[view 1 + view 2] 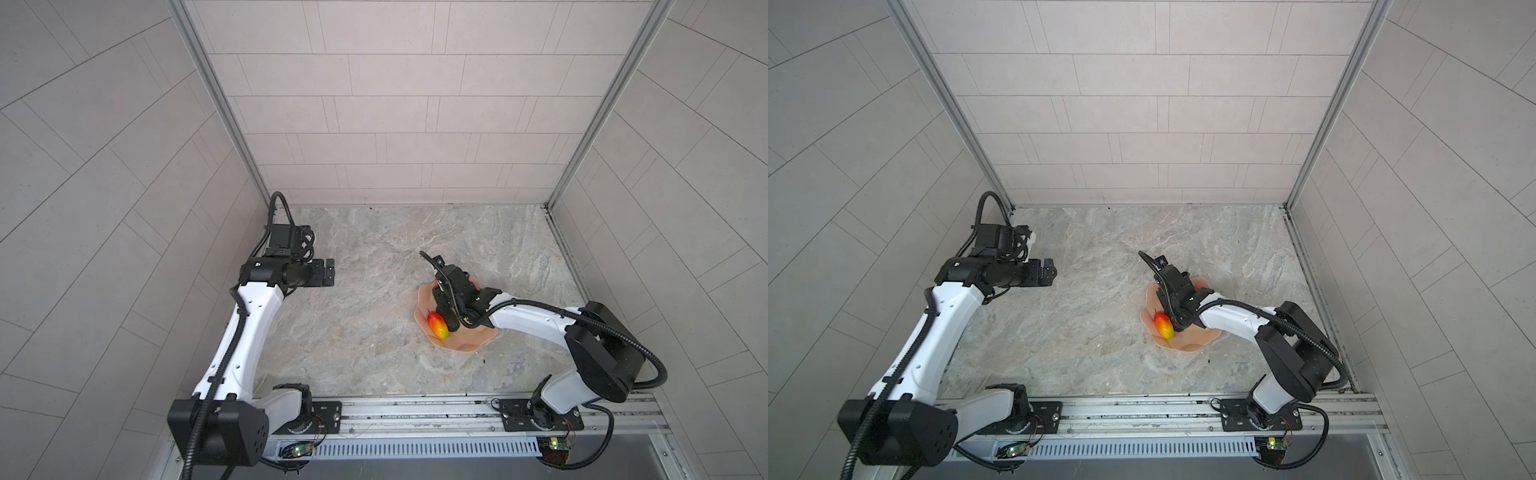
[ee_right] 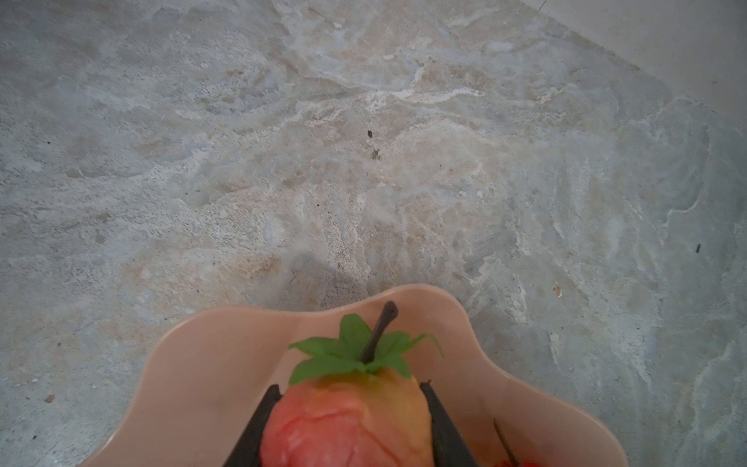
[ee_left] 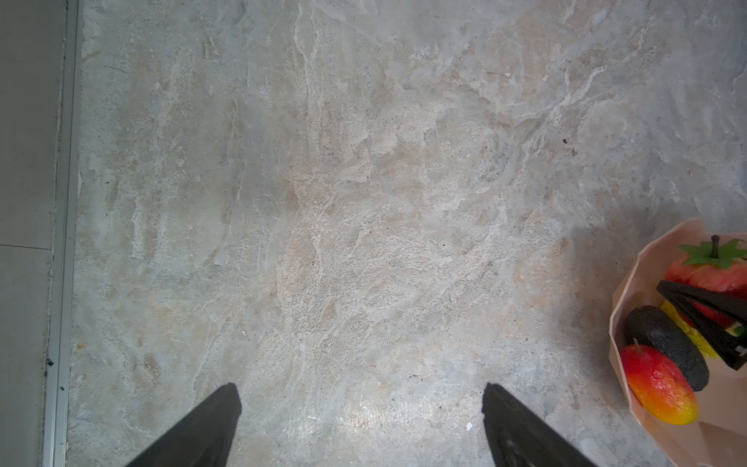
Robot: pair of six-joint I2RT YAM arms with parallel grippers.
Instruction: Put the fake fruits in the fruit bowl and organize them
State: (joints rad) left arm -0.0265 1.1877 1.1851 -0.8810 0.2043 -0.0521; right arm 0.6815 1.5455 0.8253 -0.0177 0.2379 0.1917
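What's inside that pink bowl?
A mango, a dark avocado, a yellow fruit, and a strawberry gripped by the right hand. The hand covers the rest of the bowl.

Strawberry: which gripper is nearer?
Right. The right gripper is closed around the strawberry inside the pink fruit bowl; the left gripper hangs open over the table, well apart from the bowl.

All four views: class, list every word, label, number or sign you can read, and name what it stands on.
No text can be read.
Small white mark on the left arm's black wrist housing: too small.
White mark on the right gripper's black finger: cut off, unreadable.
Salmon-pink scalloped fruit bowl and glossy plastic fruits: none.
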